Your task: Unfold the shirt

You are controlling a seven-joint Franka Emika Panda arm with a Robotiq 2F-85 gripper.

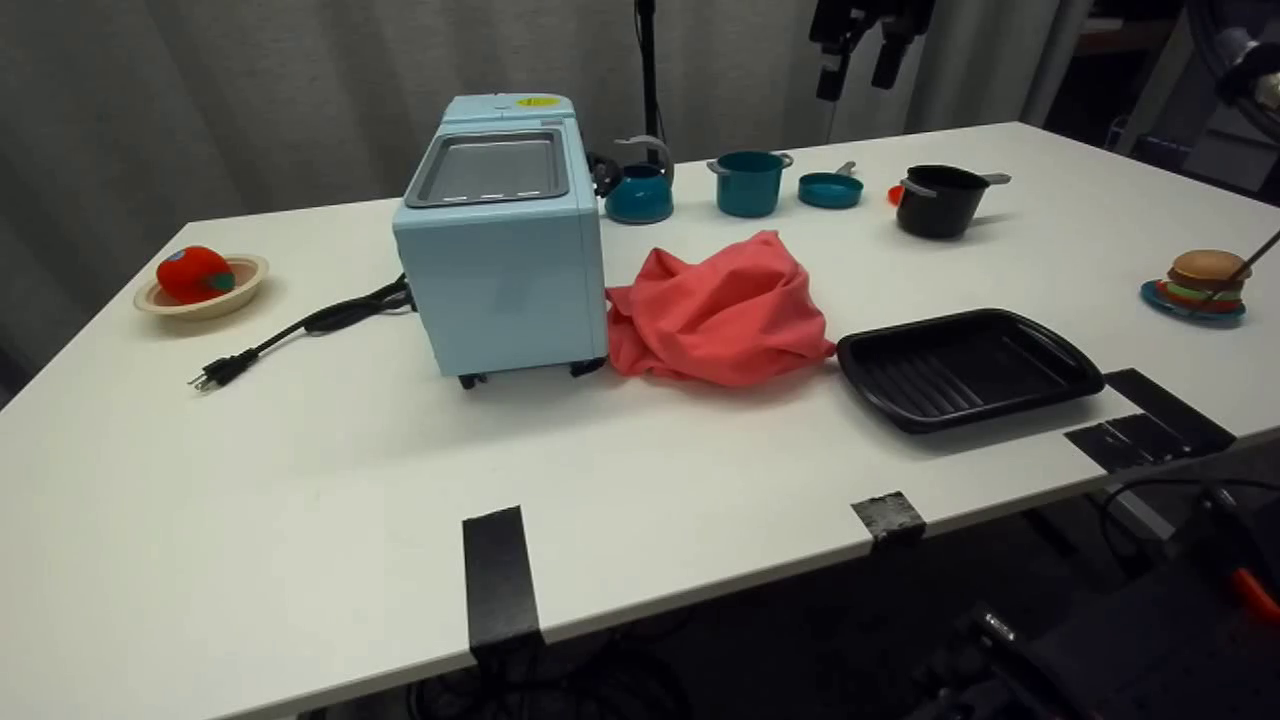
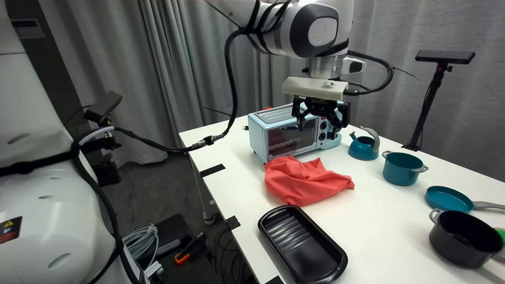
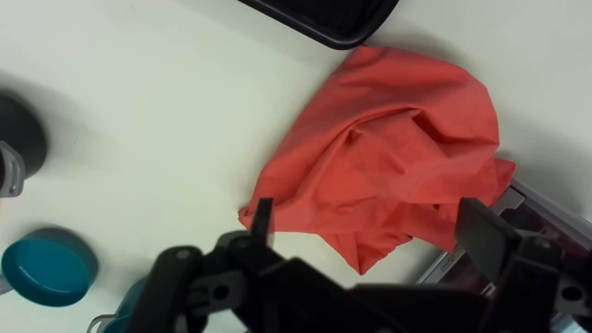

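One white table (image 1: 300, 470) stretches beneath the robot arm (image 2: 315, 31), and on it stands the light blue toaster oven (image 1: 505, 290). Just in front of the oven's glass door (image 2: 292, 139) lies the coral-red shirt (image 1: 720, 315) — a crumpled heap, folded over on itself, one corner by the rim of the black baking pan (image 1: 970, 365); whether they touch I cannot tell. The gripper (image 1: 857, 78) hangs in the air above the shirt, its jaws spread wide. Smaller again, along the table's far side in an exterior view, come the black pot (image 1: 940, 205), the teal pot (image 1: 750, 187), the teal kettle (image 1: 640, 198) and the teal frying pan (image 1: 830, 190) — then, well apart from these, a teal plate (image 1: 1157, 298) with a burger (image 1: 1206, 266) on it.
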